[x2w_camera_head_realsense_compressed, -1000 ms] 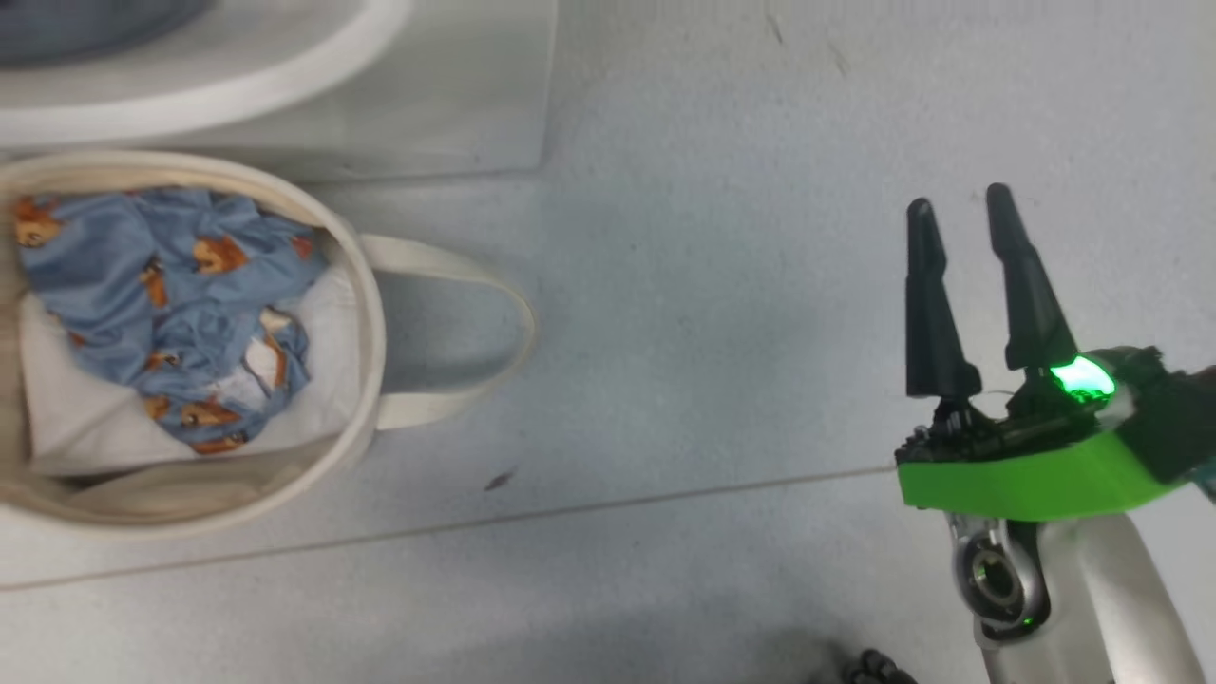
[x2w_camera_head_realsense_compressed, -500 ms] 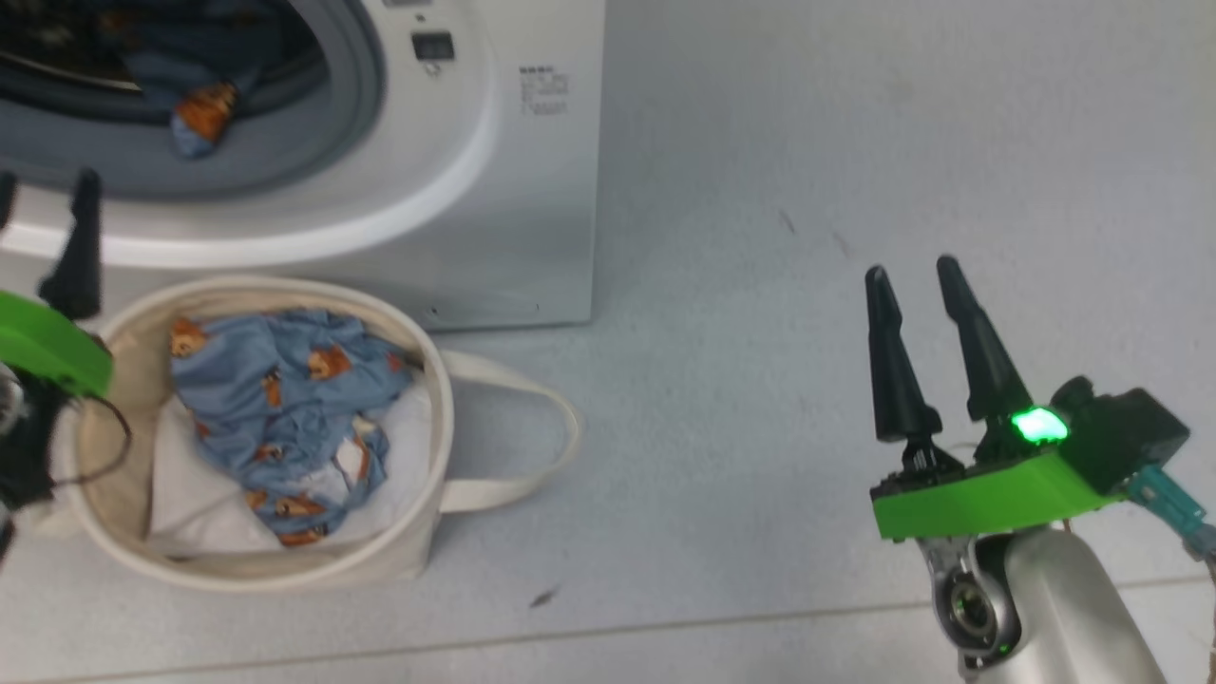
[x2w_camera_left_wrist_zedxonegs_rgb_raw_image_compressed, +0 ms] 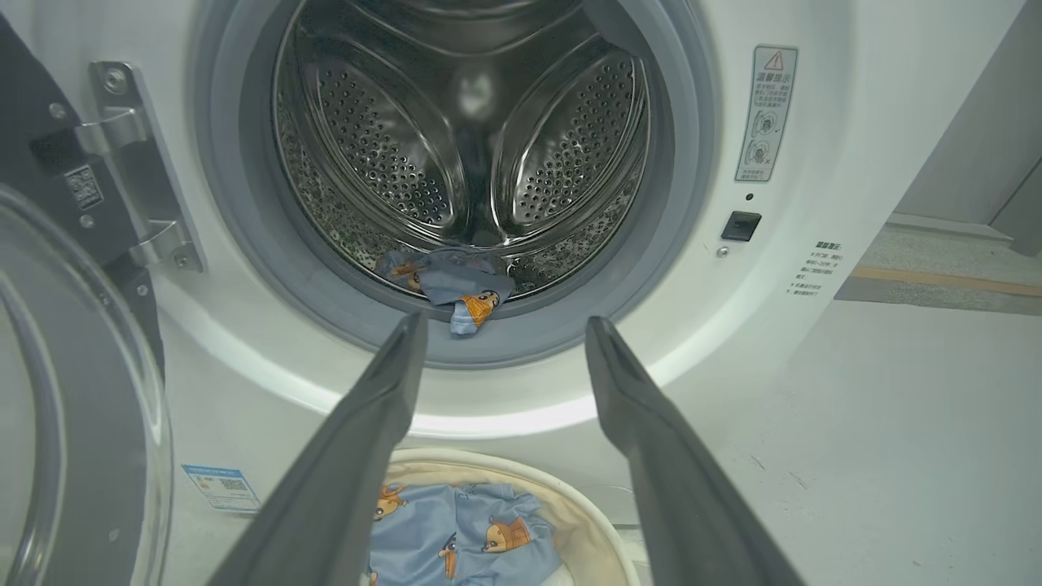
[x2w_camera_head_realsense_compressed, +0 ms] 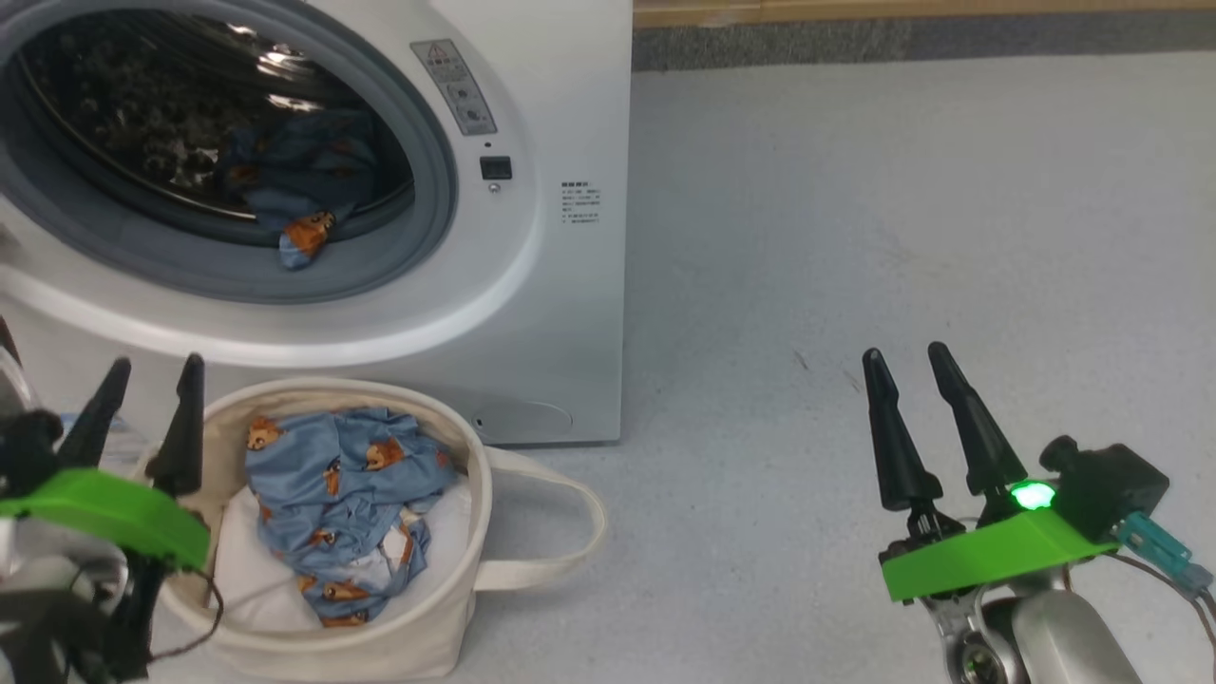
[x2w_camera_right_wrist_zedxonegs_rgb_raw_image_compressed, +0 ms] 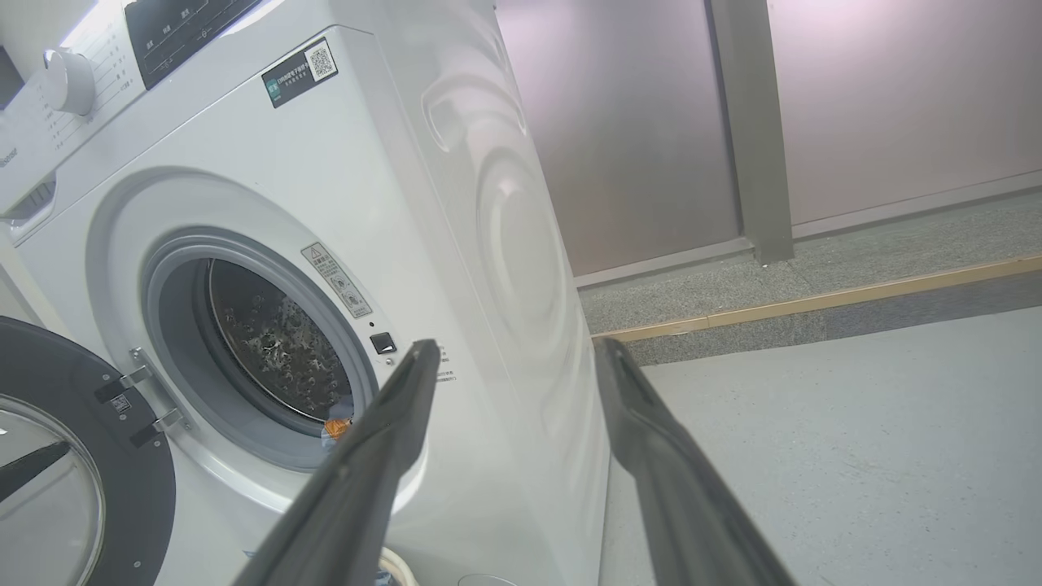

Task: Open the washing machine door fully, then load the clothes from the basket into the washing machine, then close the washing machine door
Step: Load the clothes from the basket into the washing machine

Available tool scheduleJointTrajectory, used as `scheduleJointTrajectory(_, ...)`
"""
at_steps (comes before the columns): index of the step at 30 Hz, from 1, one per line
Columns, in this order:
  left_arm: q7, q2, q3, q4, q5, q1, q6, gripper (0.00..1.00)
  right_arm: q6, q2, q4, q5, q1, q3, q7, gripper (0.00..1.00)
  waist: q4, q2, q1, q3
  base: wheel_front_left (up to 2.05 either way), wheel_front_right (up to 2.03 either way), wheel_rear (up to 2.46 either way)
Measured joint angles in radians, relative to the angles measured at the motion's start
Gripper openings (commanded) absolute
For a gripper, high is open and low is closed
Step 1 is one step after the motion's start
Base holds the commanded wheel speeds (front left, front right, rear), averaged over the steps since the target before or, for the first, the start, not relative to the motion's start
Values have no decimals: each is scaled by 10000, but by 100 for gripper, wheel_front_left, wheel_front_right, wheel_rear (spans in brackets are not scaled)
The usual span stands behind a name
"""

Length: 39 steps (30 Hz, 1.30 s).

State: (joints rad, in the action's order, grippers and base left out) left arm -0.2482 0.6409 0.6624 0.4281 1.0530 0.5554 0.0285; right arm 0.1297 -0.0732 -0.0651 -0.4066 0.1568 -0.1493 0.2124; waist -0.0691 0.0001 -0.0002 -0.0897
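Two grippers spread, both empty. Door (x2w_camera_left_wrist_zedxonegs_rgb_raw_image_compressed: pixel 73 391) swung open, far left. Left gripper (x2w_camera_head_realsense_compressed: pixel 155 364) at basket (x2w_camera_head_realsense_compressed: pixel 380 389) left rim; clothes (x2w_camera_head_realsense_compressed: pixel 332 475) heaped inside on padding (x2w_camera_head_realsense_compressed: pixel 256 579). One garment (x2w_camera_head_realsense_compressed: pixel 304 190) at drum (x2w_camera_left_wrist_zedxonegs_rgb_raw_image_compressed: pixel 456 122) lip in washer (x2w_camera_head_realsense_compressed: pixel 532 285). Right gripper (x2w_camera_head_realsense_compressed: pixel 902 351) well right, over floor (x2w_camera_head_realsense_compressed: pixel 760 285).

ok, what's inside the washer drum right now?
One blue bear-print garment lies at the front edge of the drum, a corner drooping over the grey gasket. Elsewhere, perforated steel walls show. What lies under that garment is covered.
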Motion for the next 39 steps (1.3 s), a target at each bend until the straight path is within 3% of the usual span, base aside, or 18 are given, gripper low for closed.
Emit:
scheduleJointTrajectory(12,-2,61,-1354,-1267,-378,-2448,341,100,0,-33,-31,-104,-382,94,-82,100,38,0,0,583,0,0,0)
scheduleJointTrajectory(22,-2,-31,-2077,-2130,-838,-3422,527,100,0,-58,-59,-192,-428,113,-84,100,178,0,0,677,0,0,0)
scheduleJointTrajectory(39,282,-19,-2023,-2708,-1156,-3776,723,100,0,-54,15,-190,-427,130,-86,100,99,0,1,561,0,0,0)
